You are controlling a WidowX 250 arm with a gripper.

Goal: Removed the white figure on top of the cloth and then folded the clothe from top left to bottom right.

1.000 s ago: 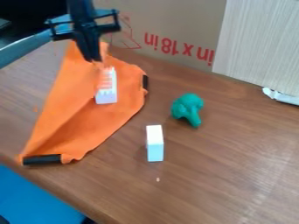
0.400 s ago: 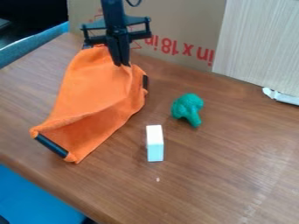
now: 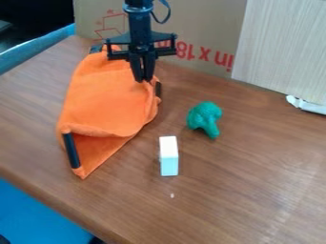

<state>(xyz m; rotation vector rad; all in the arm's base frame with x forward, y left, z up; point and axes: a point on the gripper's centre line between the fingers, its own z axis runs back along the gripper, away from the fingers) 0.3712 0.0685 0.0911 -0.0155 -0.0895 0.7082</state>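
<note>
Tool (image 3: 144,79) pinches the orange cloth (image 3: 105,100), likely to carry the fold across | white block (image 3: 168,156) sits apart, presumably sparing the fold.

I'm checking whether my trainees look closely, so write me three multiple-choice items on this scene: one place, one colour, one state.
1. Where is the white block?
A) On the table, beside the cloth
B) On top of the cloth
C) Under the cloth

2. What colour is the lumpy piece?
A) Yellow
B) Red
C) Green

3. How does the cloth lie?
A) Spread fully flat
B) Partly folded over
C) Rolled into a tube

Key:
1 A: bare wood shows between block and cloth.
2 C: its whole visible surface is green.
3 B: at the end nearest the camera, an upper layer lies above a lower one.
</note>
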